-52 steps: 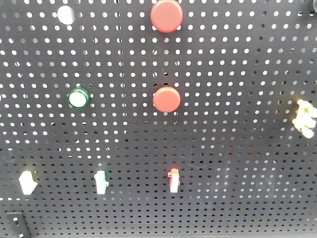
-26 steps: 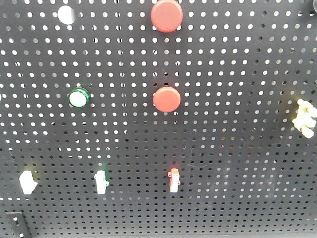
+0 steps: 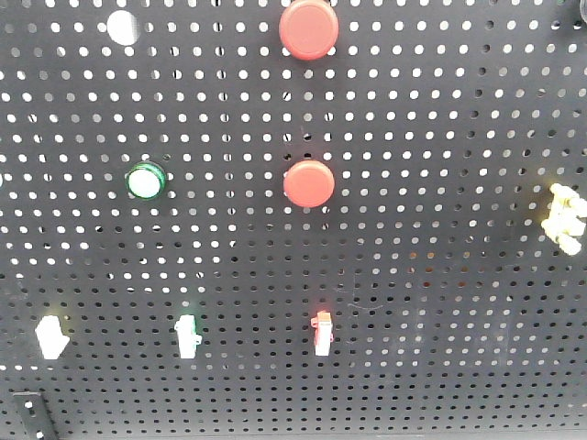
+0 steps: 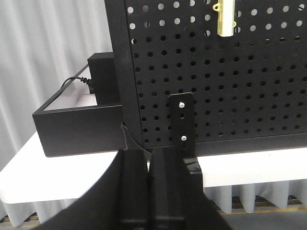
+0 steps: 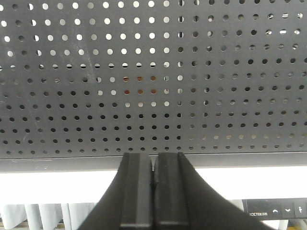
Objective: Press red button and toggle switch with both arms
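Note:
In the front view a black pegboard (image 3: 440, 137) carries two red buttons, one at the top (image 3: 308, 29) and one in the middle (image 3: 308, 183). Along its lower part sit three white toggle switches: left (image 3: 50, 336), middle (image 3: 186, 335), and one with a red top (image 3: 322, 333). Neither arm appears in this view. My left gripper (image 4: 148, 160) is shut and empty, low in front of the board's bottom left corner. My right gripper (image 5: 153, 160) is also shut and empty, pointing at the board's bottom edge (image 5: 153, 160).
A green-ringed button (image 3: 145, 181), a white round cap (image 3: 120, 26) and a yellow fitting (image 3: 564, 218) are also on the board. The left wrist view shows a black bracket (image 4: 181, 124), a pale yellow switch (image 4: 225, 18), a black box (image 4: 79, 124) and the white table (image 4: 249, 167).

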Tool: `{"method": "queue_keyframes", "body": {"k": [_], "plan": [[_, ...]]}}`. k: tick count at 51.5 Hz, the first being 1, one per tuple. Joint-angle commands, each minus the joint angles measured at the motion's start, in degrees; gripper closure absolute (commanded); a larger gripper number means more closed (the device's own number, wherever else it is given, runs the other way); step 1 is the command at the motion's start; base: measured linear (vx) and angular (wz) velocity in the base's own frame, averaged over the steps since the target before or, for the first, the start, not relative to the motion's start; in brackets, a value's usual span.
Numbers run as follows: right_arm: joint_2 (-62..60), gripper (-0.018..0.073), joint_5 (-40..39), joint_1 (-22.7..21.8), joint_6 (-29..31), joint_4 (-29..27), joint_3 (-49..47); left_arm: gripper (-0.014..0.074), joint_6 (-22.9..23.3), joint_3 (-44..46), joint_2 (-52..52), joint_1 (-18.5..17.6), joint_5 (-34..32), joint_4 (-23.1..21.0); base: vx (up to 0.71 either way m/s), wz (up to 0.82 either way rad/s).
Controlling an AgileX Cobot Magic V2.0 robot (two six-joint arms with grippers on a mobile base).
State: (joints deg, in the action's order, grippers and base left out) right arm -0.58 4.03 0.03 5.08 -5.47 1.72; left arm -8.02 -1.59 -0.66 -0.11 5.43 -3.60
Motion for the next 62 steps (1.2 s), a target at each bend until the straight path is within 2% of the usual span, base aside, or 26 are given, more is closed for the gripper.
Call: {"method": "queue_keyframes", "body": {"k": [1, 9, 13, 16, 18, 20, 24, 32, 40, 46, 49, 52, 57, 61, 62], "plan": [[-0.93, 0.0559, -4.68, -0.23, 0.28, 0.24, 0.7, 0.0595, 0.04, -1.77, -0.93, 0.09, -6.03, -0.16, 0.0, 0.0], [-0.93, 0.0559, -5.95, -0.23, 0.28, 0.24, 0.7, 0.0595, 0.04, -1.44, -0.93, 0.09, -10.33, -0.16, 0.0, 0.0], [-0.93, 0.0559, -9.99, -0.23, 0.28, 0.24, 0.64, 0.0595, 0.31, -1.24, -0.93, 0.09, -15.8, -0.94, 0.0, 0.0], [-0.93, 0.0559, -12.53, -0.23, -0.68, -0.65, 0.38, 0.0595, 2.57, -0.52, -0.93, 0.09, -20.22, -3.23, 0.0, 0.0], [-0.93, 0.0559, -13.74, -0.23, -1.7, -1.5, -0.2, 0.0595, 4.64, 0.96, -0.93, 0.03, -20.44, -4.71, 0.0, 0.0], [-0.93, 0.0559, -13.75, -0.23, -3.0, -2.53, -1.66, 0.0595, 6.39, 3.56, -0.93, 0.03, -18.53, -5.31, 0.0, 0.0], [-0.88, 0.0559, -10.95, -0.23, -4.16, -2.8, -5.74, 0.0595, 7.11, 9.29, -0.81, 0.03, -12.49, -5.03, 0.0, 0.0], [1.92, 0.0559, -4.03, -0.23, -2.37, -2.11, -18.28, 0.0595, 4.04, 22.99, 3.3, 0.03, -2.87, -3.43, 0.0, 0.0], [10.46, 0.0559, -0.16, -0.23, -0.51, -2.16, -29.69, 0.0595, 2.98, 37.5, 14.09, 0.03, 3.36, -3.66, 0.0, 0.0], [16.07, 0.0559, -0.03, -0.23, -0.51, -2.56, -34.29, 0.0595, 2.55, 47.97, 23.44, 0.03, 8.67, -6.22, 0.0, 0.0], [18.01, 0.0559, -0.49, -0.23, -0.51, -2.56, -35.15, 0.0595, 0.09, 52.83, 27.82, 0.03, 11.12, -8.41, 0.0, 0.0], [19.72, 0.0559, -0.82, -0.23, -0.51, -2.56, -35.29, 0.0595, -4.96, 57.46, 31.8, 0.03, 13.12, -11.98, 0.0, 0.0], [21.65, 0.0559, -0.33, -0.23, -0.56, -2.56, -35.29, 0.0595, -18.52, 64.25, 37.04, -0.43, 16.62, -23.5, 0.0, 0.0], [22.59, 0.0559, -0.11, -0.23, -0.56, -2.56, -35.29, 0.0595, -32.96, 68.74, 40.46, -1.79, 20.08, -35.8, 0.0, 0.0], [22.78, 0.0559, -0.18, -0.23, -0.56, -2.56, -35.29, 0.0595, -37.74, 70.05, 41.49, -2.1, 21.54, -39.29, 0.0, 0.0]]}}
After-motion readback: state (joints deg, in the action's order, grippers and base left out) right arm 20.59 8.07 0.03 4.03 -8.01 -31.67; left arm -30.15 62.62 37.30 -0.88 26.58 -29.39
